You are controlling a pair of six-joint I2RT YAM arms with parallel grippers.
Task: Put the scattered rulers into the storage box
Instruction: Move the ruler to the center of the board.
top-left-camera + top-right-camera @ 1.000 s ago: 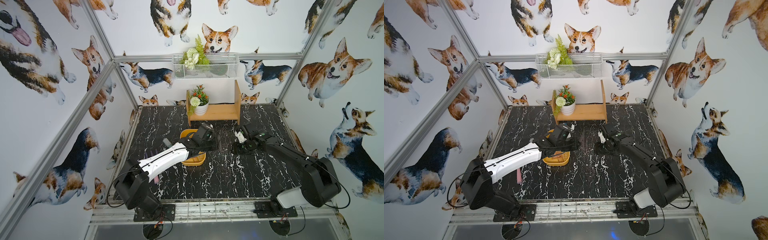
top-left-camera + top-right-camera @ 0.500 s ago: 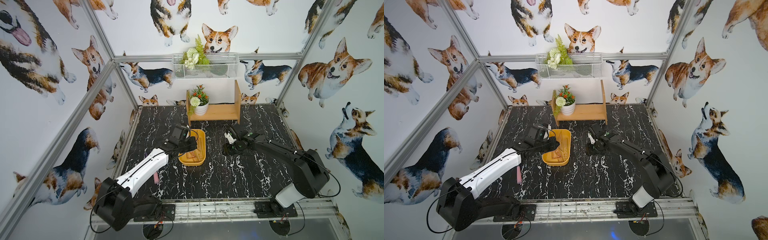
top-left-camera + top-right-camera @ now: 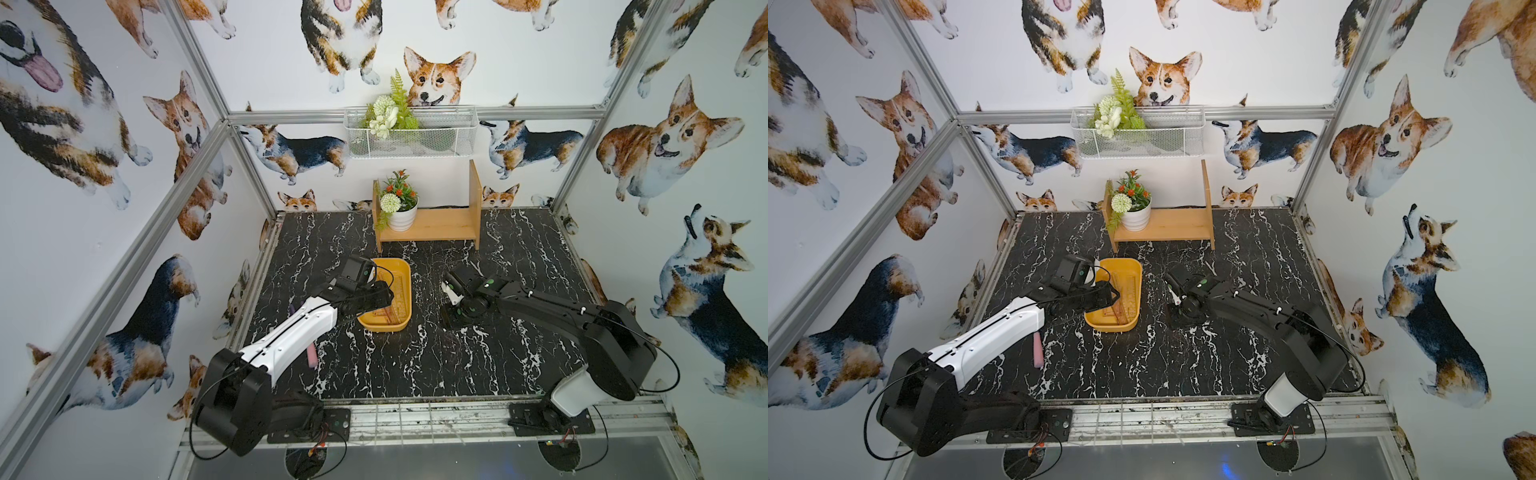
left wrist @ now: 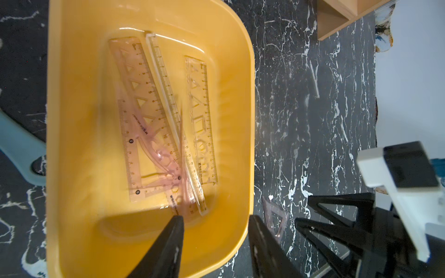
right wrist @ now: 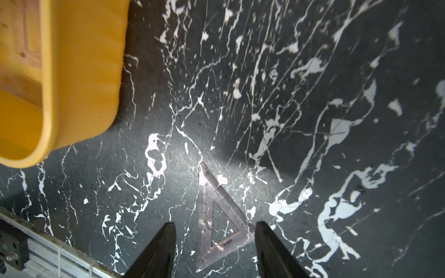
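Top views, both: a table (image 3: 415,365) (image 3: 1142,365) of black marble pattern carries two arms, the left arm (image 3: 291,332) white and black, the right arm (image 3: 561,311) black. At the far edge stands a wooden shelf (image 3: 436,226) with a flower pot (image 3: 401,218); a wire basket (image 3: 415,141) hangs on the wall above it. The box (image 3: 384,328) (image 3: 1113,326), mustard yellow, sits on the table near the middle, between the two wrists and closer to the left one. A pink piece (image 3: 311,357) (image 3: 1038,353) lies on the table beside the left arm, apart from the box.

Left wrist view: the left gripper (image 4: 215,217) hangs over one end of the box (image 4: 72,120), jaws apart, one finger inside the rim and the other outside it, nothing between them. Inside the box lie a pink ruler (image 4: 139,96), a narrow clear ruler (image 4: 166,91), a clear stencil ruler (image 4: 201,115) and a pink triangle (image 4: 144,154), overlapping. A blurred pink strip (image 4: 183,149) rises from near the inner fingertip; its pose cannot be told.

Right wrist view: the right gripper (image 5: 215,224) has its jaws apart, one on each side of a clear set square (image 5: 205,216) lying flat on the table, outside the box (image 5: 84,72). Contact between fingers and set square cannot be told.
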